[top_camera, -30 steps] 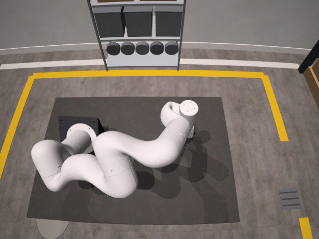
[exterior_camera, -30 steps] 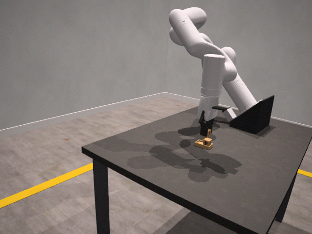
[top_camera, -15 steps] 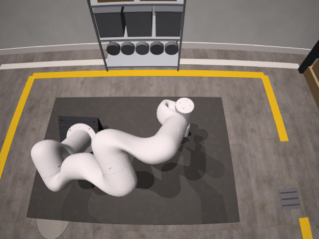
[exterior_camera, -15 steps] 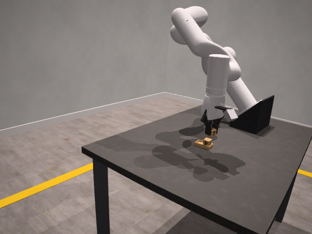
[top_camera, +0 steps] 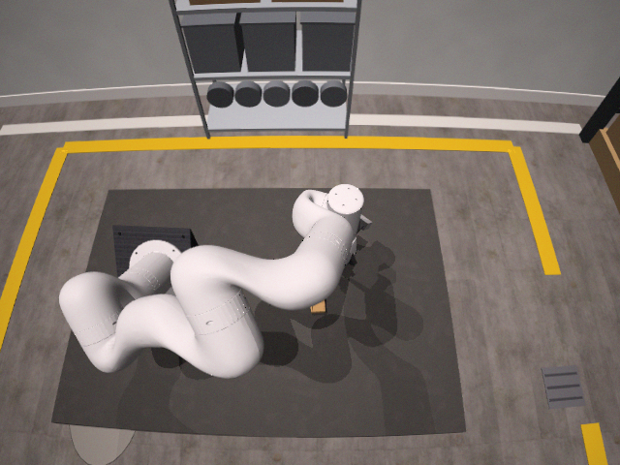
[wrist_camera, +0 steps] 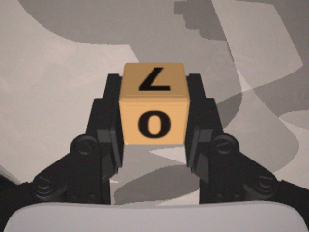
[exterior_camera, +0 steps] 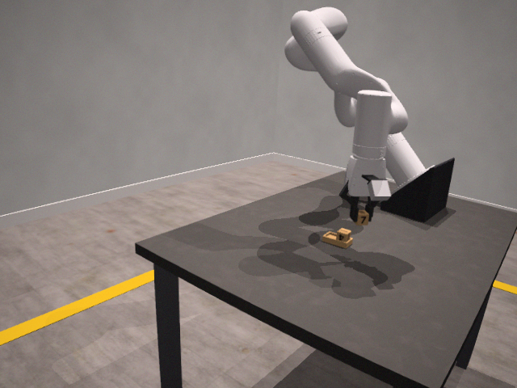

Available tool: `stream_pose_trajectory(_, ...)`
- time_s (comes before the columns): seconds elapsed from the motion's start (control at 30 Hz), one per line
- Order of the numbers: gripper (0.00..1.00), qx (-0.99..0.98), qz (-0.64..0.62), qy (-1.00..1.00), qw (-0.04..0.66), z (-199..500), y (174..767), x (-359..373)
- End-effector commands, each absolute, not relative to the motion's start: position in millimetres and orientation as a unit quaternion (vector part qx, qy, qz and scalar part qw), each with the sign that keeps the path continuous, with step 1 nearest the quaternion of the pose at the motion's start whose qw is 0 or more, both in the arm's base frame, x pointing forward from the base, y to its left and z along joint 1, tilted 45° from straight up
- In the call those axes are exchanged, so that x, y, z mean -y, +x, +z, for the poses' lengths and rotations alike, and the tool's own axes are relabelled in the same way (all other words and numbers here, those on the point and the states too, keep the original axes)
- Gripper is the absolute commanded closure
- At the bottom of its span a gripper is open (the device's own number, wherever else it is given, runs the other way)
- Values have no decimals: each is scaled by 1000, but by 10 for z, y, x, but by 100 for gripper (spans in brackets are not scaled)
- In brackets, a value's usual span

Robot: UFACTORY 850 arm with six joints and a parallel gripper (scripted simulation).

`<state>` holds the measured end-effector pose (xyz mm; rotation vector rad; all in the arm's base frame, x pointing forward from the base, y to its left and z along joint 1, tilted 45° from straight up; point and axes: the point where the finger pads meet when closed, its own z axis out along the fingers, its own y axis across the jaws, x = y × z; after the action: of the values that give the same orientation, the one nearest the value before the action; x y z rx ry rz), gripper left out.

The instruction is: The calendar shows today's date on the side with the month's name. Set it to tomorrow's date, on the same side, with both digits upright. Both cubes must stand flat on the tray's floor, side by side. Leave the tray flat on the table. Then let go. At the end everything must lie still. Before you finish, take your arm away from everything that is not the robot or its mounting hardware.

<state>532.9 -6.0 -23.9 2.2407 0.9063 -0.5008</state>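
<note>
Held cube (wrist_camera: 154,104): pinched in my jaws, clear of the desk (exterior_camera: 292,292), faces 7 and 0 toward wrist cam. Tray (exterior_camera: 336,239) lies on the desk just in front of and below the cube in ext. view, with one cube (exterior_camera: 345,234) inside showing 4; its other bay looks vacant. Judged next: carry the cube back to the tray, into that bay.

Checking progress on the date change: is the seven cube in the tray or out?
Out. The gripper holds the cube above the table, beside the tray.
</note>
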Motion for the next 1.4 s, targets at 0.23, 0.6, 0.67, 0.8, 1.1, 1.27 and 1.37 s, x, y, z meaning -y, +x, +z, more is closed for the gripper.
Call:
stream_pose_trajectory(0.23,71,-189,-121,904,364,-307,5073,-53)
stream_pose_trajectory(0.6,71,-68,-72,921,377,-354,4868,-119)
stream_pose_trajectory(0.67,71,-50,-65,922,378,-361,4839,-127)
stream_pose_trajectory(0.8,71,-6,-48,923,381,-376,4765,-148)
stream_pose_trajectory(1.1,71,5,-43,923,381,-379,4746,-153)
stream_pose_trajectory(1.27,71,5,-43,923,381,-379,4746,-153)
stream_pose_trajectory(1.37,71,5,-43,923,381,-379,4746,-153)
